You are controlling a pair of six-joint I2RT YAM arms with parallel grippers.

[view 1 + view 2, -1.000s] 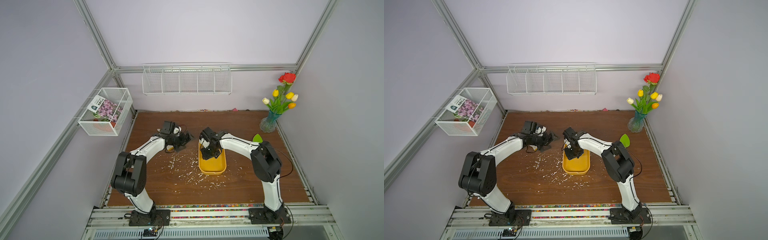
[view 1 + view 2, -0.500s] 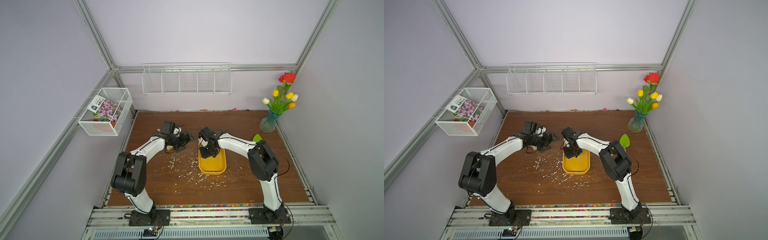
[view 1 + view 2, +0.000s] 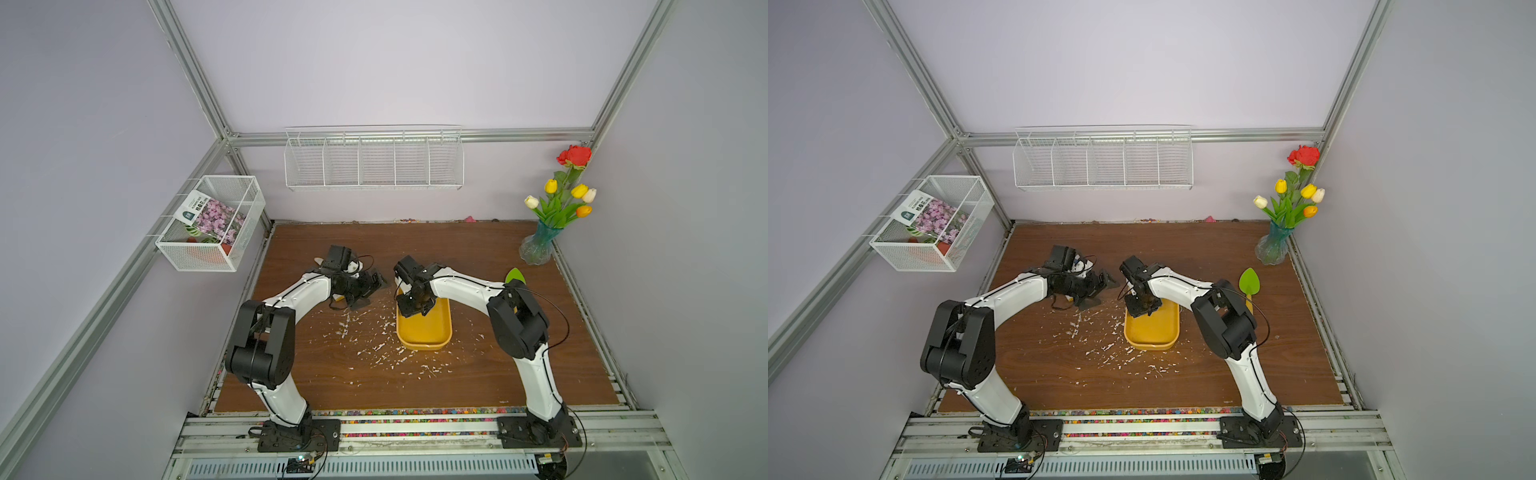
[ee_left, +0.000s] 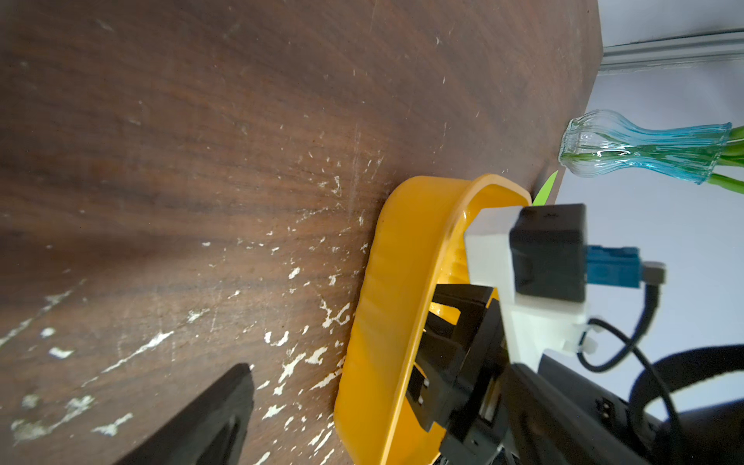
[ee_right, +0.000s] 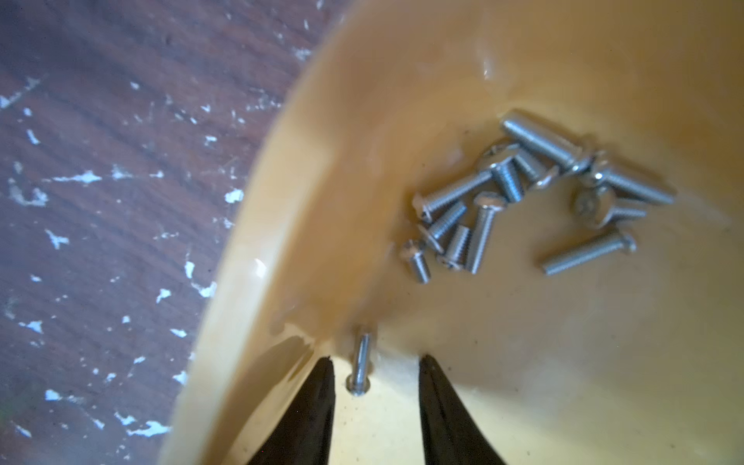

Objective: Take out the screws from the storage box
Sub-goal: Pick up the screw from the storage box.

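The yellow storage box (image 3: pixel 428 341) (image 3: pixel 1154 337) lies mid-table. My right gripper (image 3: pixel 415 309) (image 5: pixel 375 360) reaches down into its far end, open. One screw (image 5: pixel 360 366) lies on the box floor between the black fingertips (image 5: pixel 322 386), nearer one of them and not pinched. Several more screws (image 5: pixel 503 193) lie in a loose heap further along the floor, near the box wall (image 5: pixel 362 161). My left gripper (image 3: pixel 368 293) (image 3: pixel 1100 293) hovers wide open just left of the box, empty. One of its fingers (image 4: pixel 201 422) shows beside the box's outer wall (image 4: pixel 386 282).
White flecks of debris (image 3: pixel 374 332) litter the brown table left of and in front of the box. A glass vase of flowers (image 3: pixel 540 245) stands at the far right, with a green leaf-shaped piece (image 3: pixel 514 275) nearby. White wire baskets hang on the left wall (image 3: pixel 212 224) and the back wall (image 3: pixel 374 158).
The right arm has edged slightly left over the box's far end. Its jaws keep about the same gap. The left arm has shifted slightly toward the front.
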